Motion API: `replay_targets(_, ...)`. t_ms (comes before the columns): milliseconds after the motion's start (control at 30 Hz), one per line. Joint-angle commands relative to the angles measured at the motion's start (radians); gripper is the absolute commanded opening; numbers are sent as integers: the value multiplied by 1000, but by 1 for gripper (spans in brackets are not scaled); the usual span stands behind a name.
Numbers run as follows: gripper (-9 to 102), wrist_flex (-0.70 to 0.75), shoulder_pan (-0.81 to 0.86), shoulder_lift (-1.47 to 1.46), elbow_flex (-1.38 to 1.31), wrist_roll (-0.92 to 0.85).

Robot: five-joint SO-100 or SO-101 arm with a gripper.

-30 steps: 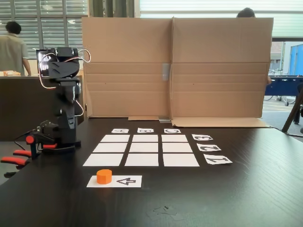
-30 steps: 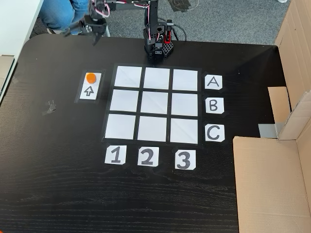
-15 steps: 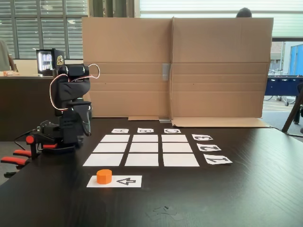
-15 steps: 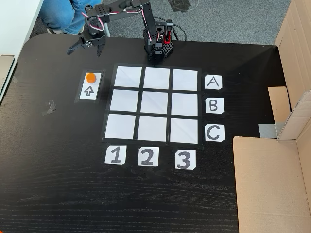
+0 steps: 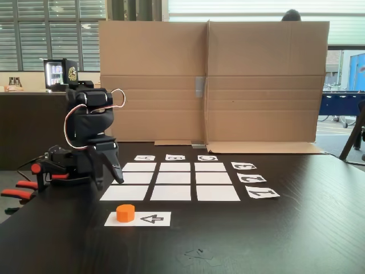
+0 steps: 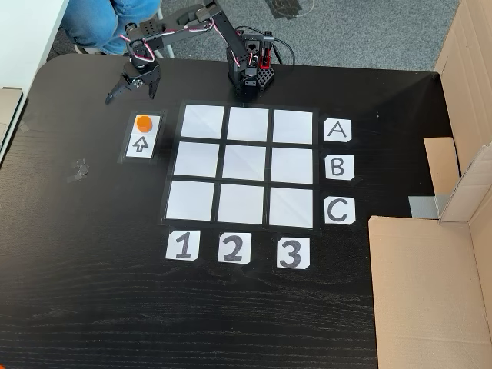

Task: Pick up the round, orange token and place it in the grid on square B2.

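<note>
Hand (image 6: pixel 131 88) hovers, fingers spread, at eleven o'clock from the token (image 6: pixel 144 123), which looks light and rigid; best pinched across its round sides.

Black bench (image 6: pixel 92 292); cardboard screen (image 5: pixel 211 80) upright at far edge; arrow strip (image 6: pixel 143 137); letter, number labels (image 6: pixel 234 248); red-orange clamp handles (image 5: pixel 17 193).
</note>
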Motion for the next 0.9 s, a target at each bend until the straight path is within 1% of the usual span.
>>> replay_targets(0, 63, 3, -11, -17, -58, -69)
replay_targets(167, 63, 3, -21, -72, -98, -135)
replay_targets(433, 62, 2, -57, -163, -150, -169)
replay_targets(867, 64, -11, -103, -241, -198, -155)
